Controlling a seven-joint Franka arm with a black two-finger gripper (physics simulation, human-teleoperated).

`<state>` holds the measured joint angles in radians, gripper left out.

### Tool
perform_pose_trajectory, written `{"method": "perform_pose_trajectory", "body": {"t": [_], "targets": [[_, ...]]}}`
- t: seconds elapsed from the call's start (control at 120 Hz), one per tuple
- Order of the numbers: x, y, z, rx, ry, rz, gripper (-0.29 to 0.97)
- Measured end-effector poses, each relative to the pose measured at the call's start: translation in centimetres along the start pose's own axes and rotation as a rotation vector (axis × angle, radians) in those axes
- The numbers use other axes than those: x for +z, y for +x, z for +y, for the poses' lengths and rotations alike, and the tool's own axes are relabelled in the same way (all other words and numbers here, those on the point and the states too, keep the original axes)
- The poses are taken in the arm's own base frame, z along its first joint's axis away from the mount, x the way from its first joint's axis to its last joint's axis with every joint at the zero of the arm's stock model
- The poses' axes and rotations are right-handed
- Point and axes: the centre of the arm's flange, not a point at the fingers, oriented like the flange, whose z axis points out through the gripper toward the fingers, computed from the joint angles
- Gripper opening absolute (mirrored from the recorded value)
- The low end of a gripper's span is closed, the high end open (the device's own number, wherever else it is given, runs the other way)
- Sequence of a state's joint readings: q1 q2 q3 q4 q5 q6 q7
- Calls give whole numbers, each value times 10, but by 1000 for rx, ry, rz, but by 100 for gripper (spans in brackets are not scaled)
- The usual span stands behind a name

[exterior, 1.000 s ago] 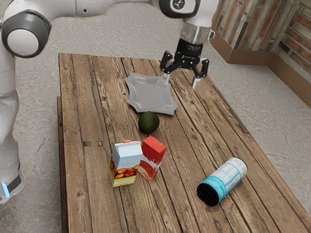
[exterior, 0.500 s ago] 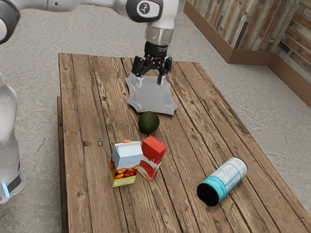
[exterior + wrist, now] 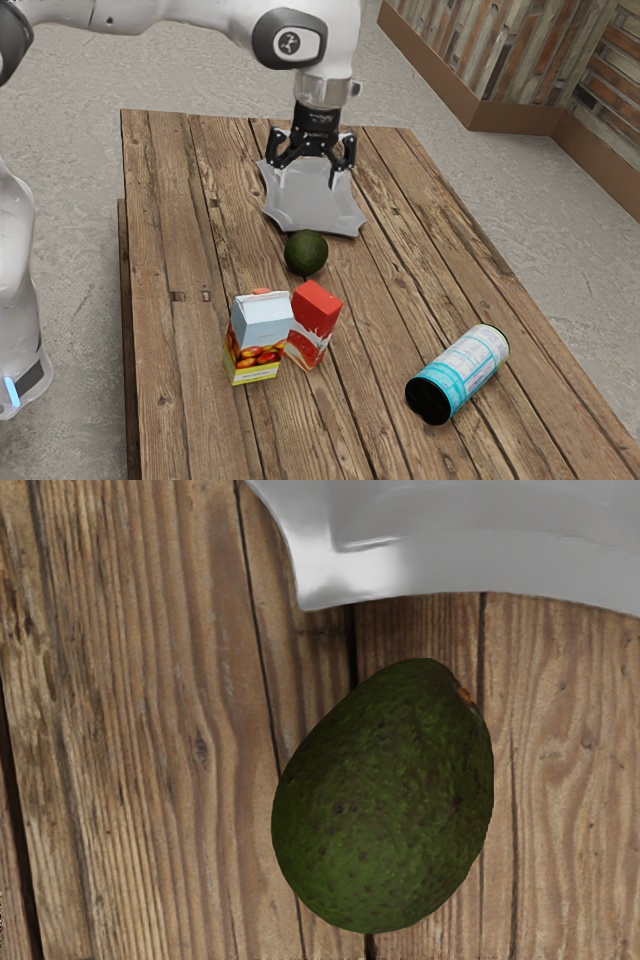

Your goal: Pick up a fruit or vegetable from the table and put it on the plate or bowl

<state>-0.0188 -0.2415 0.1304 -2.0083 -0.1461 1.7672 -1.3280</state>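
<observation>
Tool [image 3: 305,172] has swung in from the exterior view's right and now hangs over the plate [image 3: 318,208], jaws spread, holding nothing. Avocado [image 3: 306,252] sits untouched on the worktop [image 3: 180,250] just beside the plate's rim. Looks like it's lining up the grab.

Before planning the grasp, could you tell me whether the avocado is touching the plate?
Apart. The wrist view shows a strip of bare wooden table between the avocado and the nearest edge of the plate.
</observation>
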Motion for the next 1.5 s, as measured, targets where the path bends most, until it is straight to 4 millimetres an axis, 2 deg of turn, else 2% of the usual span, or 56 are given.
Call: {"method": "perform_pose_trajectory", "body": {"t": [0.1,0.167,0.3,0.375,0.483,0.675,0.825,0.933,1.1,1.283,1.433,1.5], "targets": [[19,-10,2,84,0,-24,68],[31,-6,-1,109,-2,-45,68],[33,5,-27,144,-35,-75,68],[34,22,-39,142,-50,-80,68],[33,51,-45,128,-65,-78,68],[47,68,-29,183,-49,-78,68],[53,60,-21,254,-55,-71,68],[67,52,-10,299,-46,-75,68],[76,51,19,345,-59,-68,68],[83,50,26,368,-77,-73,68],[89,34,31,400,-86,-88,68],[94,30,25,402,-89,-102,68]]}}
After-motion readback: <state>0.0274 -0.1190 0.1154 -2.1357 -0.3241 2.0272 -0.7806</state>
